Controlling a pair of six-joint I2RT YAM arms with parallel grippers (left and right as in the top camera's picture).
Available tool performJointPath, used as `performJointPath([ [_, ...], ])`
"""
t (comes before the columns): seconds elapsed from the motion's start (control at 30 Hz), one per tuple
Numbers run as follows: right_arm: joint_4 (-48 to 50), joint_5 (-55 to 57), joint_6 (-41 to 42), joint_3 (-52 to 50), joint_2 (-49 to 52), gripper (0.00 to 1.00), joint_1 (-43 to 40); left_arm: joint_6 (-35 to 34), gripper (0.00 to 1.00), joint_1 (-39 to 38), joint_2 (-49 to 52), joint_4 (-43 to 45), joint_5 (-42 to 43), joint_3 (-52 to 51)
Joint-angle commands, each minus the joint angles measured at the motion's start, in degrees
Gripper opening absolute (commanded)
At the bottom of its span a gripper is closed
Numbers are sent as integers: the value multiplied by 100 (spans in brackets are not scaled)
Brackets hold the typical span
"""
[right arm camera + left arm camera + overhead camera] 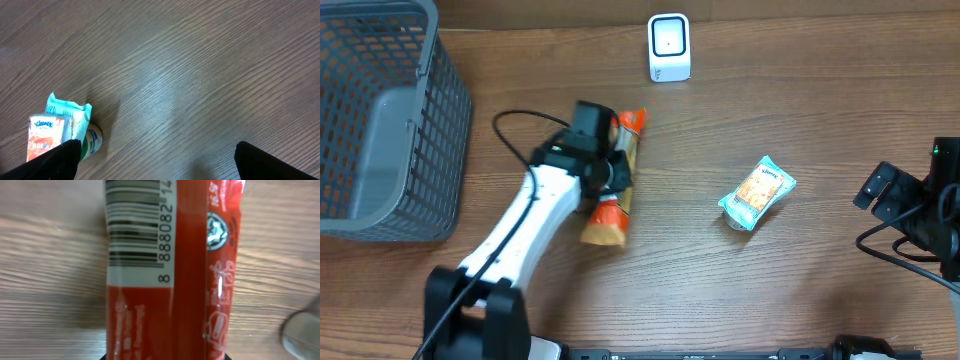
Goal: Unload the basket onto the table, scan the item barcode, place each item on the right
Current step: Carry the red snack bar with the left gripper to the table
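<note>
On the wooden table, the left arm is seen nearer the work, its left gripper clamped shut across the middle of the red snack packet. The packet's long axis is laid roughly toward the white scanner, which stands well apart beyond its far end. The right gripper is held wide open and empty near a tissue pack. The barcode is turned up toward the wrist camera, though its upper part is cut off by the frame, the left fingers are hidden, and whether the packet is lifted cannot be told.
</note>
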Motion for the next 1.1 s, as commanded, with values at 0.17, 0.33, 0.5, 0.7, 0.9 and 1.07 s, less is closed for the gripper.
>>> performJointPath([
  [0.17,31,37,26,109,-20,100,-26,-498,7,-839,750,535,-922,-2],
  [0.33,31,37,26,109,-20,100,-26,-501,20,-1019,1115,684,-872,-2],
  [0.5,31,37,26,109,-20,100,-26,-501,68,-997,1163,699,-684,-2],
  [0.7,31,37,26,109,-20,100,-26,-466,83,-994,1163,695,-573,-2],
  [0.9,31,37,26,109,-20,100,-26,-173,83,-992,1132,682,-540,120],
  [1.07,31,37,26,109,-20,100,-26,103,83,-990,1095,271,-566,570],
])
